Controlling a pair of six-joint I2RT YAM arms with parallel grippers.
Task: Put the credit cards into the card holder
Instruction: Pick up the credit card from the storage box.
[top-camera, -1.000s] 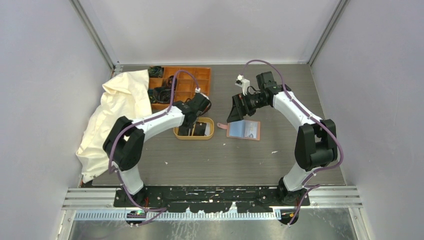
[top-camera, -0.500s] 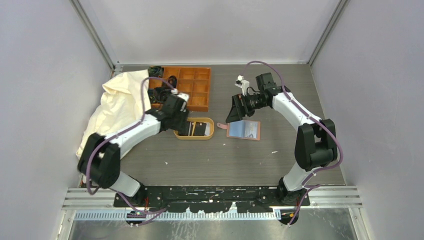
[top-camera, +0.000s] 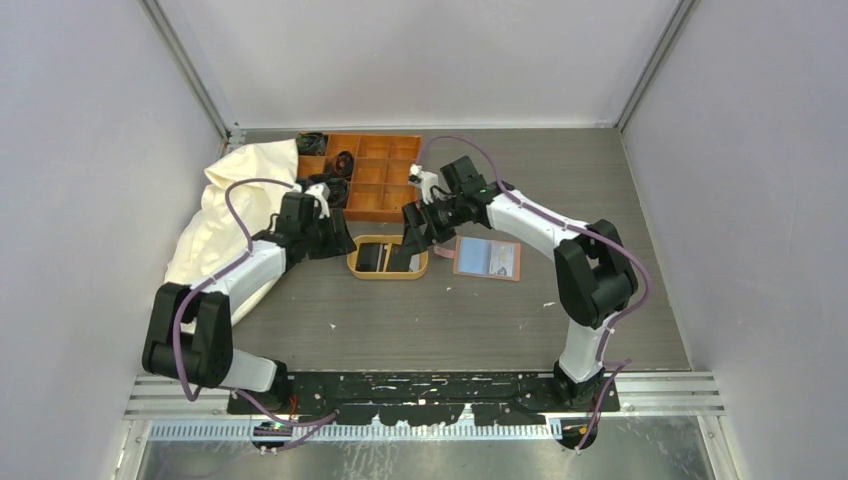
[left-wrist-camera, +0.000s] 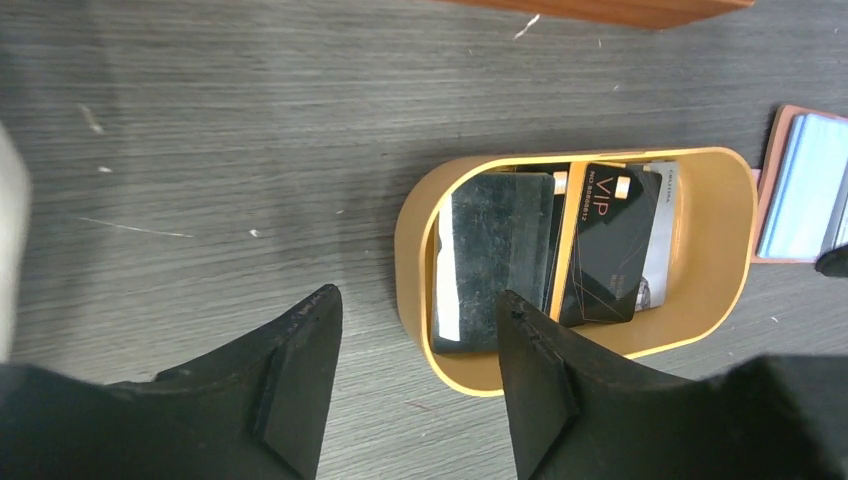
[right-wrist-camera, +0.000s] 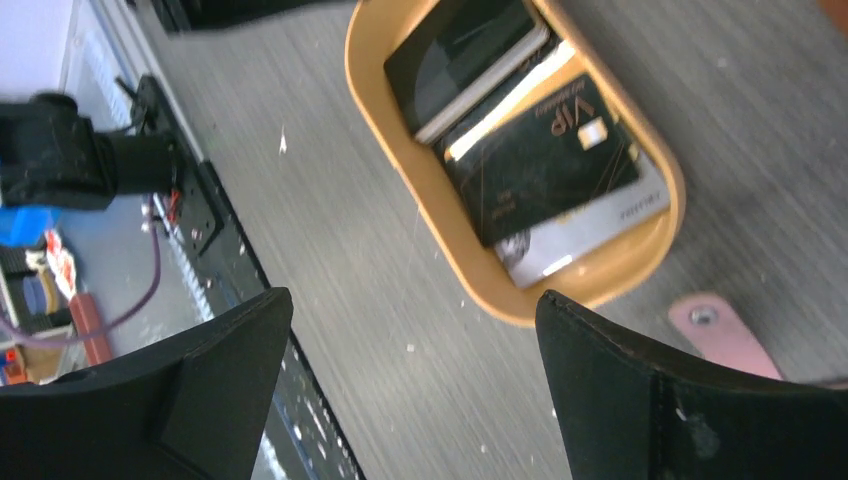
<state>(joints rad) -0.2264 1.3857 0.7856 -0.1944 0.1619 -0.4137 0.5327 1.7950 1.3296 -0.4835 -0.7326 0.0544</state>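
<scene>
At the far left a cream cloth (top-camera: 235, 210) lies bunched against the wall, well away from the work. The left gripper (left-wrist-camera: 418, 298) hangs low beside the left end of the oval wooden tray (left-wrist-camera: 412, 250), its jaws parted with bare table, tray rim and part of a black card seen between them; it holds nothing. The credit cards (left-wrist-camera: 610, 240) lie in that tray as an overlapping heap: one black card at the left end, a black card marked VIP across the middle, and a pale one peeking out beneath it on the right. Above the tray's right end hovers the right gripper (right-wrist-camera: 415, 298), jaws spread wide and empty. Just right of the tray the card holder (top-camera: 487, 258) lies opened flat on the table, pale blue side up; whether that blue is lining or a card already seated cannot be told. The step in hand looks like picking a card out of the tray. To do it well, the right gripper should probably come down on the VIP card alone, where it overlaps its neighbours and an edge stands proud, closing across the short side so no second card comes along. The light tray may skid, so the left fingers could brace its near rim.
</scene>
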